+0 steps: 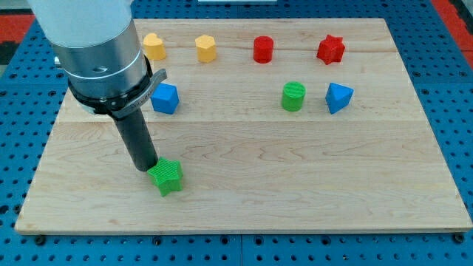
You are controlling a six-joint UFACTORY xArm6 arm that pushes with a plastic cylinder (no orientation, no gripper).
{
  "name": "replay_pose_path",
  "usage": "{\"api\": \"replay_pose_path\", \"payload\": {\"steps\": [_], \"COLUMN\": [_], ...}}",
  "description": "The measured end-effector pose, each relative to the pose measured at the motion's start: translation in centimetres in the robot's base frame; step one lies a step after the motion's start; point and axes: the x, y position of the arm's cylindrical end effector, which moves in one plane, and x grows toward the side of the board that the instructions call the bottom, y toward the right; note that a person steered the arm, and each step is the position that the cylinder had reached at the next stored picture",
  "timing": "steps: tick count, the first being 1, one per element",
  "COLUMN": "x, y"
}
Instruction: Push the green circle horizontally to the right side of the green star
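Green circle [293, 96]: a short, upright ribbed cylinder, standing in the upper right part of the worktop [244, 199], just to the left of a blue block [338, 97] and below a red cylinder [263, 49] and a red star [330, 49]. Green star [167, 176]: low on the worktop, left of centre, well apart from the circle. The circle thus lies up and to the right of the star; the coming push apparently must carry it downward until level with the star, staying on its right.

The arm has no hand, only a dark rod, so there is nothing to be clenched or released. The rod's tip [147, 167] sits touching or just beside the star's upper left edge, far from the circle, which lies up and to its right.

Other blocks: two yellow blocks [154, 46] [205, 48] along the top, a second blue block [165, 97] at left.
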Motion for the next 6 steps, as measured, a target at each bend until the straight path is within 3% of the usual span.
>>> {"api": "replay_pose_path", "payload": {"steps": [1,2,3,5,6], "x": [1.8,-0.8,-7.5,-15.1,-16.6], "y": [3.6,3.2,13.8,16.3,22.6]}}
